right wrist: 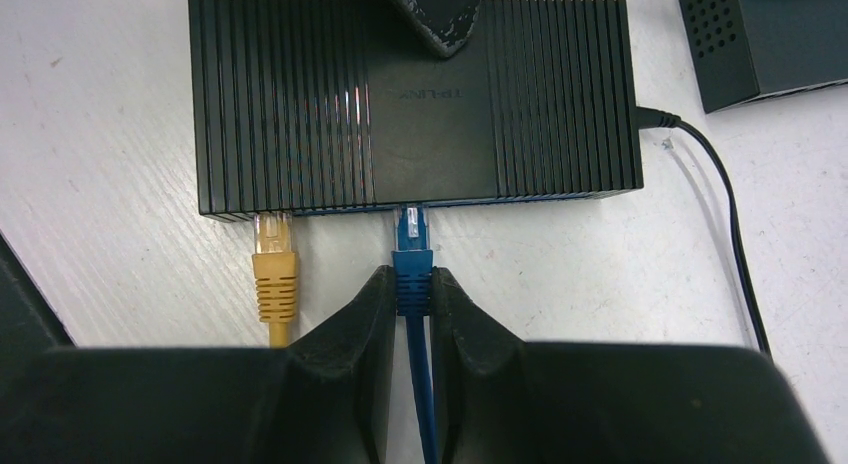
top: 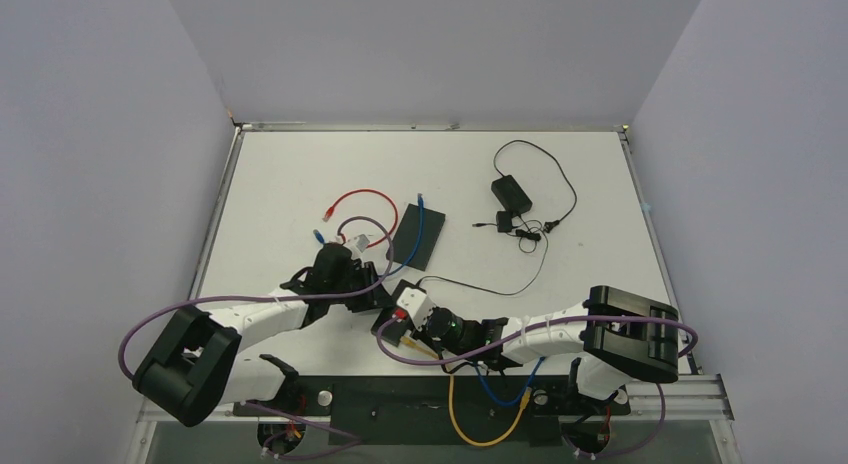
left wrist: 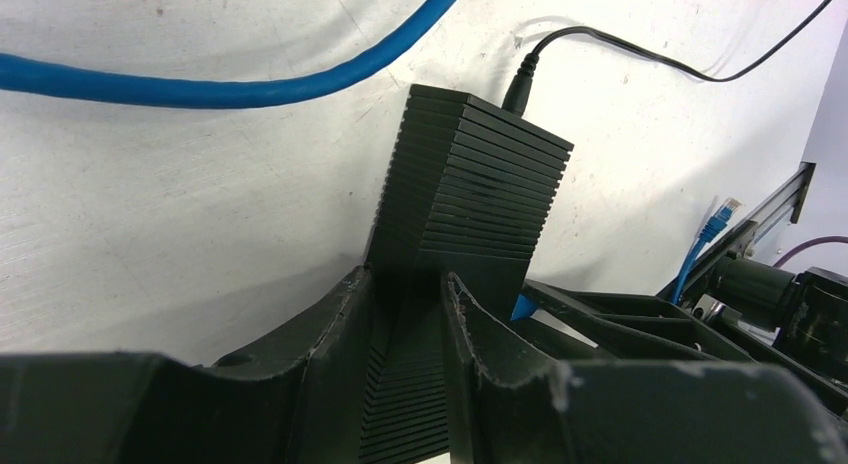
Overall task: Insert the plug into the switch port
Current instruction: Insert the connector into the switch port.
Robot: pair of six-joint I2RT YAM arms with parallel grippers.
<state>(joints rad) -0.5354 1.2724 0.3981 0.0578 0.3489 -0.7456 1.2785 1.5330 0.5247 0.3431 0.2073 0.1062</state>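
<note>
While my left claw (left wrist: 405, 281) pinches the middle of the black box (right wrist: 300, 104) on the table (right wrist: 100, 134), my right claw (right wrist: 412, 284) pinches the blue plug (right wrist: 411, 242). Its tip sits at a hole in the box's near side, near the yellow plug (right wrist: 274, 252). I cannot tell how far in it is.

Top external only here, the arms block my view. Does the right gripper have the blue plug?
Observer: Yes. Right wrist shows the right gripper shut on the blue plug, just behind its clear tip.
Operator: Seated?
Observer: The tip is at the front edge of the switch, but I cannot tell how deep it sits.
Operator: Left gripper?
Observer: Left wrist shows the left gripper clamped on the switch's middle.
</note>
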